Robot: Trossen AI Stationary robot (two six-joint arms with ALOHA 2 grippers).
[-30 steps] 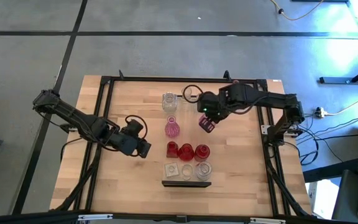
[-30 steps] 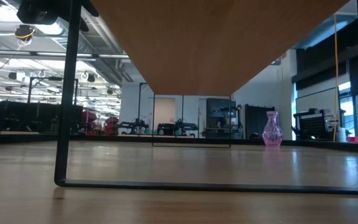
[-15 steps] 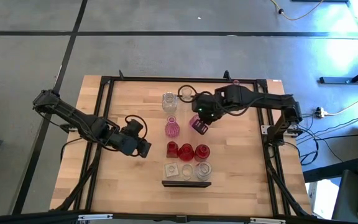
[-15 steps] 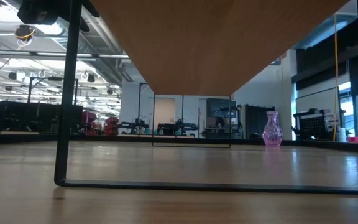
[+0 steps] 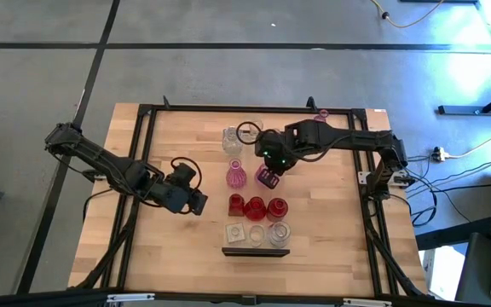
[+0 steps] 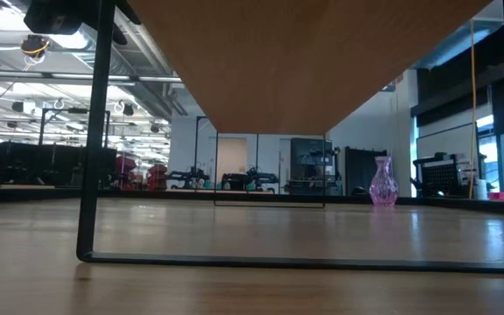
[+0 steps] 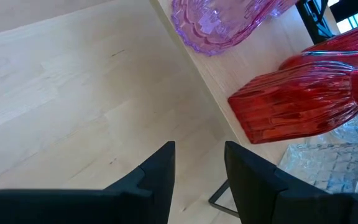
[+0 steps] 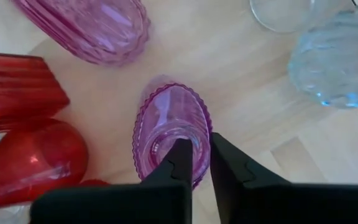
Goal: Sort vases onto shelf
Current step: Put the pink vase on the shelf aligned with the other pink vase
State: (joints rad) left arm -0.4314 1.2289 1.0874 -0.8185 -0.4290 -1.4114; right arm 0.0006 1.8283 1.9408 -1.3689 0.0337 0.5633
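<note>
Left claw (image 5: 196, 205) parked over counter (image 5: 169, 247), fingers parted narrowly, nothing between them. Pink vase (image 5: 236, 176) upright on shelf (image 5: 250, 183), behind red row (image 5: 256, 207). Right claw (image 5: 267, 178) now swung leftward beside it, second pink vase (image 8: 171, 132) pinched at rim, lowered to shelf; grip starting to ease, so release likely next.

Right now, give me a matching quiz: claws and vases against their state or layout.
Things:
1. left claw
2. right claw
3. red vases

States:
A. three side by side in a row
B. pinching the rim of a pink vase
C. open, holding nothing

Pairs: 1-C, 2-B, 3-A
</note>
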